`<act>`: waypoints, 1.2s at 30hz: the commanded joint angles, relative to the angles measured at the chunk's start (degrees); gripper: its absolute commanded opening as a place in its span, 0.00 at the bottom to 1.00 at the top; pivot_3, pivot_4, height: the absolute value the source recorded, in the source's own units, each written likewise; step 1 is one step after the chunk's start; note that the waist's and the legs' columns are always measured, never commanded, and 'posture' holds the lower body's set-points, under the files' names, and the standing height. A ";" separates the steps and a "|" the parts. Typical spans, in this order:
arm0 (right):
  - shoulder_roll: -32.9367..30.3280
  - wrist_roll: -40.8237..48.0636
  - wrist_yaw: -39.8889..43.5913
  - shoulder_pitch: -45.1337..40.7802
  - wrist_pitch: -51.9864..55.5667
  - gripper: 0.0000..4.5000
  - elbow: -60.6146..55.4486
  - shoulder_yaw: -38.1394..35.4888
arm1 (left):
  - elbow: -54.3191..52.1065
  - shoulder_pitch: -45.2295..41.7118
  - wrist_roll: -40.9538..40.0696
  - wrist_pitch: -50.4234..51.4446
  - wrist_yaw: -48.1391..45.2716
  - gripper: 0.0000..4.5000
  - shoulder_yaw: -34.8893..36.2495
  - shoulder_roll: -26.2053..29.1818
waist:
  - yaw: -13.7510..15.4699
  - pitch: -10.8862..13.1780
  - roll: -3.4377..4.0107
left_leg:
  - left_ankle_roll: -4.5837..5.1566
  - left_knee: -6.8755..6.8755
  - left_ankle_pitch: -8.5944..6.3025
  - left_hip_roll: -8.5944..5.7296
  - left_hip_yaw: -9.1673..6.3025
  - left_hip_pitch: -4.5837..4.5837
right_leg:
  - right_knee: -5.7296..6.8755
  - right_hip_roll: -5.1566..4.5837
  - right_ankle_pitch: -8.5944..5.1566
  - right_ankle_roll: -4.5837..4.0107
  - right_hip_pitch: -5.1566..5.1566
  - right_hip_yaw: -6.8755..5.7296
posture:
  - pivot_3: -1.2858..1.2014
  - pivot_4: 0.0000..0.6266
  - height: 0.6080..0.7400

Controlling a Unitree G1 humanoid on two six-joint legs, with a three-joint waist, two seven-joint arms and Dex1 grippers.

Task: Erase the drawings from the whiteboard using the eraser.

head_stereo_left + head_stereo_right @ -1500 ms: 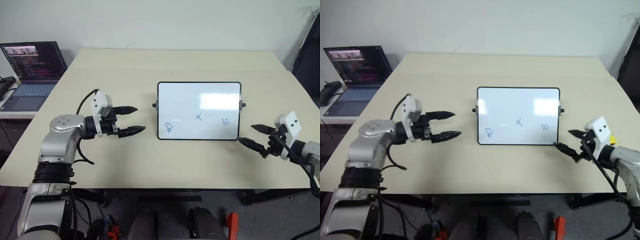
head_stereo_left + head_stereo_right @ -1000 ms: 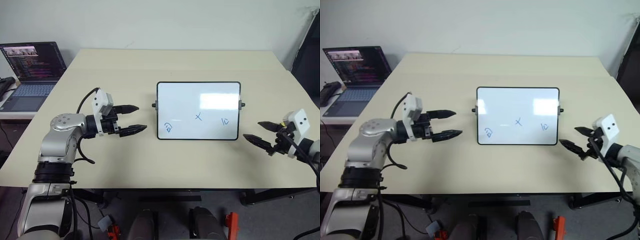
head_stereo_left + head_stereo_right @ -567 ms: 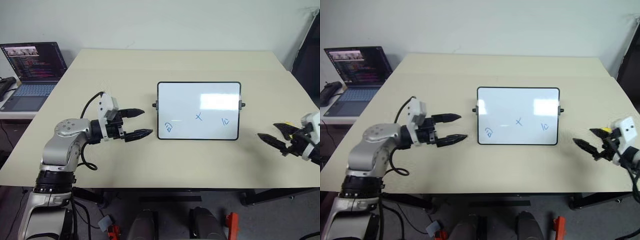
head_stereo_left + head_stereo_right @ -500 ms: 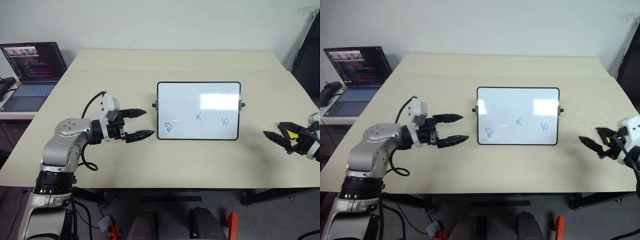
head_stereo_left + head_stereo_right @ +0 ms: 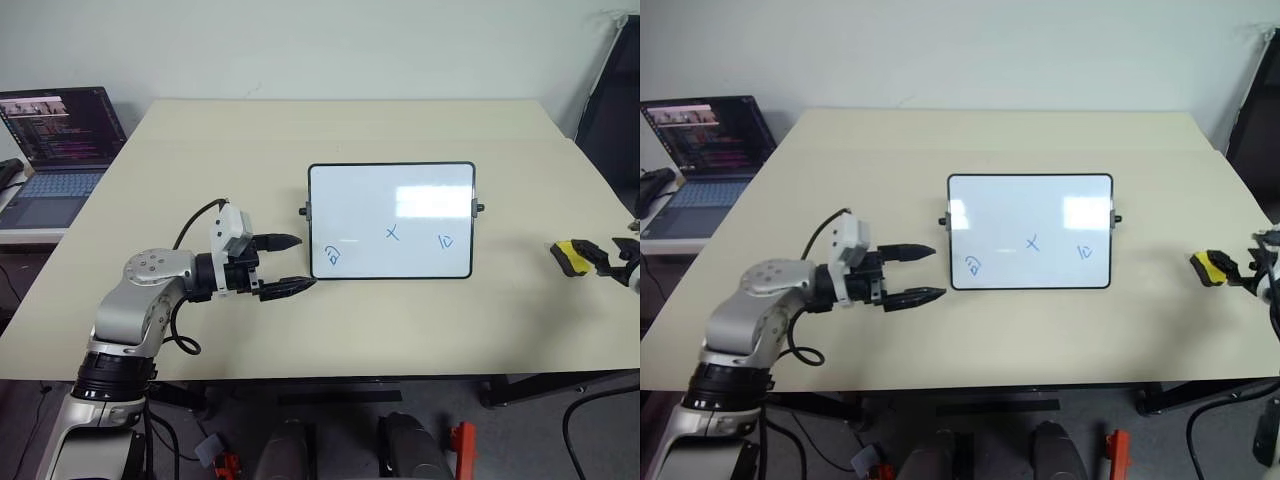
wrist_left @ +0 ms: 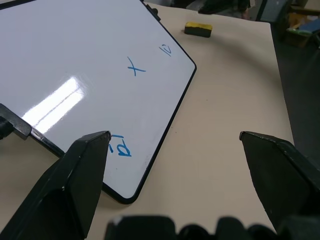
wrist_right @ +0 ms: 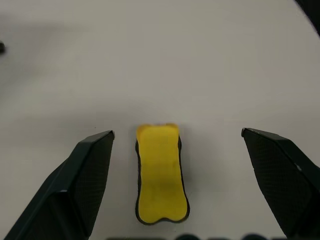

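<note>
Beige tabletop (image 5: 230,150) carries everything. The eraser (image 7: 160,172), a small yellow block on a dark base, is seen lying flat, well right of the whiteboard (image 5: 390,190), between the parted fingers of the right hand (image 7: 177,150), untouched. It is probably light and firm; its long sides should be pinched. The drawings (image 5: 392,233) remain. The left hand (image 5: 286,265) is held agape beside the whiteboard's left edge.

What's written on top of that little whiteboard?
The whiteboard stands on the table and bears three small blue drawings near its lower edge: a curly loop, an x and a "10"-like mark. The rest is bare. What lies behind it is covered.
</note>
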 commanded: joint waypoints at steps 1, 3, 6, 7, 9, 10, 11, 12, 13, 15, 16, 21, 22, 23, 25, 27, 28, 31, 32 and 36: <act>-1.60 -2.34 0.97 -2.77 -3.29 0.99 4.46 1.67 | -1.94 -0.39 -0.52 -0.76 0.68 1.00 1.19 0.24 | -0.09 0.00 0.00 | 0.00 0.00 0.00 0.00 0.00 0.00 | 0.00 0.00 0.00 0.00 0.00 0.00 | 0.52 0.24 1.00; -1.65 -2.93 1.03 -3.79 -4.26 0.99 6.59 2.12 | -1.93 -0.13 -0.55 -0.89 0.84 1.00 1.37 0.30 | -0.14 0.00 0.00 | 0.00 0.00 0.00 0.00 0.00 0.00 | 0.00 0.00 0.00 0.00 0.00 0.00 | 0.52 0.24 1.00; -1.48 -3.40 1.17 -5.40 -4.99 0.99 8.74 2.42 | -1.93 0.21 -0.55 -0.92 1.18 1.00 1.50 0.38 | -0.18 0.00 0.00 | 0.00 0.00 0.00 0.00 0.00 0.00 | 0.00 0.00 0.00 0.00 0.00 0.01 | 0.52 0.24 1.00; -1.34 -3.76 1.28 -5.71 -5.29 0.99 9.36 2.78 | -1.99 0.30 -0.61 -0.79 1.42 1.00 1.53 0.34 | -0.19 0.00 0.00 | 0.00 0.00 0.00 0.00 0.00 0.01 | 0.00 0.00 0.00 0.00 0.00 0.01 | 0.52 0.24 1.00; -1.13 -4.31 1.15 -6.06 -5.85 0.99 10.49 3.17 | -2.25 0.63 -0.85 -0.54 1.81 1.00 1.60 0.26 | -0.21 0.00 0.00 | 0.00 0.00 0.00 0.00 0.00 0.01 | 0.01 0.00 0.00 0.00 0.00 0.01 | 0.52 0.24 1.00; -1.07 -4.47 1.05 -6.19 -6.08 0.99 10.90 3.23 | -2.37 0.86 -0.91 -0.55 1.92 1.00 1.61 0.25 | -0.24 0.00 0.00 | 0.00 0.00 0.00 0.00 0.00 0.02 | 0.01 0.00 0.00 0.00 0.00 0.01 | 0.52 0.24 1.00; -1.01 -4.60 0.95 -6.38 -6.28 0.99 11.26 3.22 | -2.39 1.02 -0.91 -0.63 1.97 1.00 1.59 0.25 | -0.24 0.00 0.00 | 0.00 0.00 0.00 0.00 0.00 0.02 | 0.01 0.00 0.00 0.00 0.00 0.01 | 0.52 0.24 1.00; -0.93 -4.74 0.84 -6.55 -6.50 0.99 11.66 3.15 | -2.45 1.19 -0.94 -0.67 2.05 1.00 1.60 0.23 | -0.24 0.00 0.00 | 0.00 0.00 0.00 0.00 0.00 0.02 | 0.01 0.00 0.00 0.00 0.00 0.01 | 0.52 0.24 1.00; -0.84 -4.86 0.57 -6.64 -6.81 0.99 12.04 3.03 | -2.59 1.36 -1.00 -0.63 2.16 1.00 1.63 0.22 | -0.24 0.00 0.00 | 0.00 -0.01 0.00 0.00 0.00 0.01 | 0.01 0.00 0.00 0.00 0.00 0.01 | 0.52 0.24 1.00; -0.65 -4.99 0.03 -6.68 -7.12 0.91 12.64 2.84 | -2.83 1.63 -1.09 -0.58 2.35 1.00 1.65 0.21 | -0.23 0.00 0.00 | 0.00 -0.01 0.00 0.00 0.00 0.01 | 0.01 0.00 0.00 0.00 0.00 0.01 | 0.52 0.24 1.00; -0.54 -5.15 0.01 -6.52 -7.23 0.87 12.85 2.99 | -3.03 1.88 -1.15 -0.58 2.48 1.00 1.65 0.20 | -0.23 0.00 0.00 | 0.00 0.00 0.00 -0.01 0.00 0.01 | 0.01 0.00 0.00 0.00 0.00 0.01 | 0.52 0.24 1.00; 0.12 -5.74 -0.03 -6.60 -7.38 0.48 13.41 3.66 | -3.55 2.54 -1.39 -0.44 2.97 1.00 1.80 0.27 | -0.24 0.00 0.00 | 0.00 0.00 0.00 0.00 0.00 0.02 | 0.01 0.00 0.00 0.00 0.01 0.01 | 0.52 0.24 1.00; 0.28 -5.80 -0.11 -6.73 -7.42 0.39 13.50 3.76 | -3.59 2.57 -1.42 -0.39 3.02 1.00 1.83 0.30 | -0.25 0.00 0.01 | 0.00 0.00 0.00 0.00 0.00 0.02 | 0.01 0.00 0.00 0.00 0.01 0.01 | 0.52 0.24 1.00; 0.44 -5.84 -0.16 -6.87 -7.47 0.33 13.57 3.89 | -3.64 2.59 -1.45 -0.35 3.07 1.00 1.88 0.35 | -0.28 0.00 0.00 | 0.00 0.00 0.00 0.00 0.00 0.02 | 0.01 0.00 0.00 0.00 0.01 0.02 | 0.52 0.24 1.00; 0.62 -5.94 -0.21 -7.08 -7.55 0.23 13.67 4.12 | -3.64 2.55 -1.48 -0.29 3.14 1.00 1.92 0.40 | -0.29 0.00 0.00 | 0.00 0.00 0.00 0.00 0.00 0.02 | 0.01 0.00 0.00 0.00 0.01 0.02 | 0.52 0.24 1.00; 0.87 -6.16 0.00 -7.19 -7.60 0.22 13.64 4.39 | -3.78 2.62 -1.55 -0.20 3.23 1.00 2.03 0.49 | -0.29 0.00 0.00 | 0.00 0.00 0.00 0.00 0.00 0.03 | 0.01 0.00 0.00 0.00 0.02 0.02 | 0.52 0.24 1.00; 1.03 -6.24 -0.04 -7.24 -7.66 0.22 13.63 4.44 | -3.84 2.67 -1.56 -0.16 3.29 1.00 2.09 0.55 | -0.29 0.00 0.00 | 0.00 0.00 0.00 0.00 0.00 0.03 | 0.01 0.00 0.00 0.00 0.02 0.02 | 0.52 0.24 1.00; 1.35 -6.28 -0.04 -7.29 -7.76 0.22 13.47 4.32 | -3.97 2.68 -1.62 -0.09 3.48 1.00 2.18 0.64 | -0.29 0.00 0.00 | 0.00 0.00 0.00 0.00 0.00 0.03 | 0.01 0.00 0.00 0.00 0.03 0.02 | 0.52 0.24 1.00; 1.38 -6.20 0.11 -7.25 -7.86 0.22 13.19 4.23 | -4.03 2.60 -1.65 -0.04 3.56 1.00 2.19 0.64 | -0.29 0.00 0.00 | 0.00 0.01 0.00 0.00 0.00 0.03 | 0.01 0.00 0.00 0.00 0.03 0.02 | 0.52 0.24 1.00; -0.23 -4.13 3.36 -6.00 -7.37 0.22 7.03 2.92 | -4.06 2.41 -1.91 0.12 3.62 1.00 2.89 1.17 | -0.31 0.00 0.01 | 0.00 0.00 0.00 0.00 0.00 0.04 | 0.01 0.00 0.00 0.00 0.04 0.02 | 0.52 0.24 1.00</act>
